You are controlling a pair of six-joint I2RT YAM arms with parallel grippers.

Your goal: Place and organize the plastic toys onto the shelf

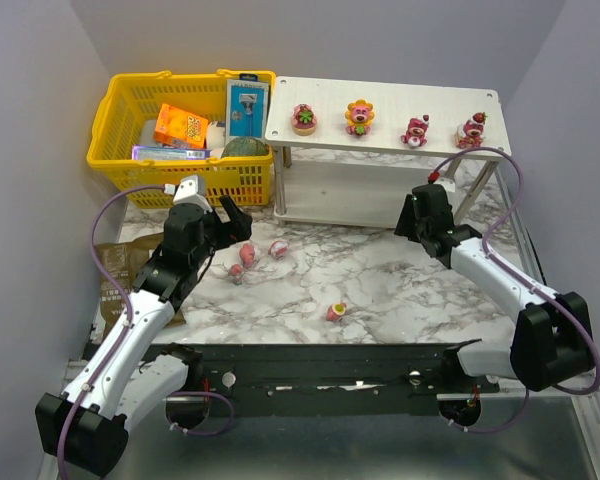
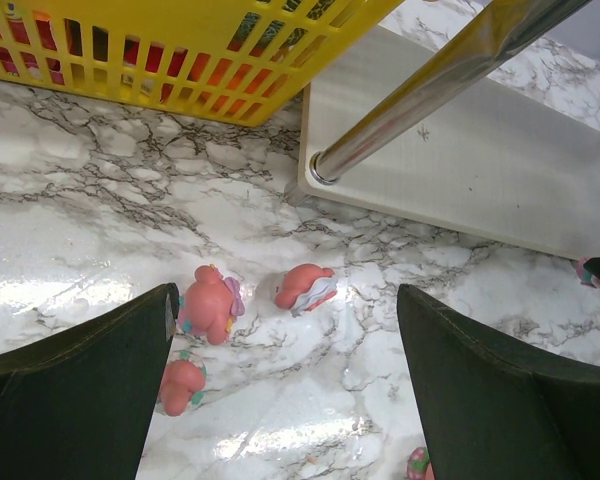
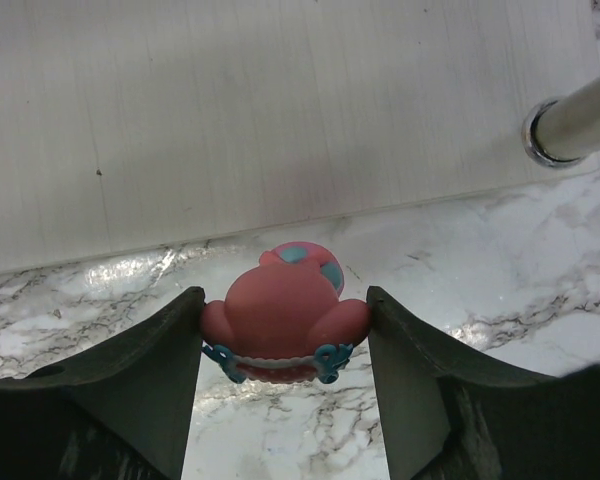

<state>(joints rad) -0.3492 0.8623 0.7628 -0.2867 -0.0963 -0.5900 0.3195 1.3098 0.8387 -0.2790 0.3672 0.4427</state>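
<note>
1. Top view: high over the near edge, looking down and forward across the whole table (image 1: 400, 285). The basket (image 1: 185, 160) is upper left and the shelf (image 1: 380, 125) upper right.
2. Left wrist: the higher of the two wrist views, tilted down at the marble. The basket runs along the top edge and a shelf leg (image 2: 430, 90) is upper right. It shares these and 4 toys (image 2: 208, 305) with the top view.
3. Right wrist: nearest of all, facing the shelf's lower board across the top, with 1 toy (image 3: 285, 325) at lower centre.

My arms are white link shells (image 1: 130, 332) between black joint housings (image 1: 546, 345), a thin purple cable (image 1: 92, 250) looping along each; my gripper fingers (image 2: 70, 390) are dark matte wedges.
</note>
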